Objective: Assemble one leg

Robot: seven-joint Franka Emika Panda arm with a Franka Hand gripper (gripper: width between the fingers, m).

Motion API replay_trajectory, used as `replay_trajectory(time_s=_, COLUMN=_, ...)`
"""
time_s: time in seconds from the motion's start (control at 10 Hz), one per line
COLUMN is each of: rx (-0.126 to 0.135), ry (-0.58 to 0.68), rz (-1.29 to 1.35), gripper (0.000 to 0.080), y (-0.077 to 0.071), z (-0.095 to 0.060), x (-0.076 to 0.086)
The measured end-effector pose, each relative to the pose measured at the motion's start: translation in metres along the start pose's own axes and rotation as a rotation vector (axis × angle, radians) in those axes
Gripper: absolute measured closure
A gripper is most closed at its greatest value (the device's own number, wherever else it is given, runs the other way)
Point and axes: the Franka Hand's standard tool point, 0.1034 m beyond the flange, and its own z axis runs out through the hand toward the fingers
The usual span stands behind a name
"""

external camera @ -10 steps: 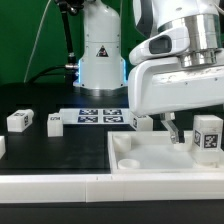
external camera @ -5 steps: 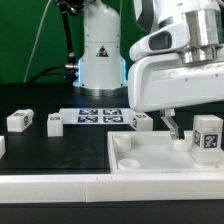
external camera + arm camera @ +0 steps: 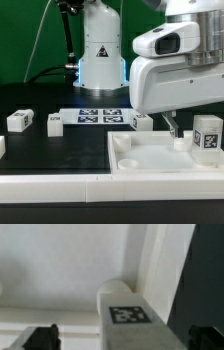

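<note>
A leg [image 3: 208, 136], a small white block with a black-and-white tag, stands upright at the corner of the large white square piece [image 3: 150, 165] on the exterior view's right. My gripper [image 3: 186, 130] hangs just above and around it. One dark finger [image 3: 170, 126] shows to the leg's left. In the wrist view the leg [image 3: 127, 308] runs between my two fingers [image 3: 40, 337], which stand wide apart and clear of its sides. My gripper [image 3: 122, 340] is open and holds nothing.
Three more tagged legs [image 3: 18, 120], [image 3: 54, 122], [image 3: 143, 121] lie on the black table behind the square piece. The marker board [image 3: 98, 116] lies in front of the robot base. Round sockets [image 3: 128, 161] sit at the square piece's left corners.
My arm has risen a little, so the gripper body sits higher over the standing leg. The leg and other parts have not moved.
</note>
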Motion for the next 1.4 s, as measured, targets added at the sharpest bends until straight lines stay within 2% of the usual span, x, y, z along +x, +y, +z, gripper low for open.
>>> replay_trajectory(time_s=0.3, rx=-0.001, ry=0.014, rz=-0.001, gripper=0.0150, y=0.0006, z=-0.0010, x=0.0034)
replay_trajectory(time_s=0.5, rx=-0.001, ry=0.014, rz=0.000, gripper=0.0407, y=0.0008, z=-0.0009, x=0.0034)
replay_trajectory(time_s=0.6, rx=0.000, ry=0.014, rz=0.009, gripper=0.0407, y=0.0005, z=-0.0009, x=0.0034)
replay_trajectory(time_s=0.7, rx=0.000, ry=0.014, rz=0.023, gripper=0.0509, y=0.0005, z=-0.0009, x=0.0034)
replay_trajectory(time_s=0.9, rx=0.006, ry=0.014, rz=0.104, gripper=0.0509, y=-0.0007, z=-0.0008, x=0.0034)
replay_trajectory(time_s=1.4, rx=0.007, ry=0.014, rz=0.669, gripper=0.0508, y=-0.0006, z=0.0010, x=0.0020)
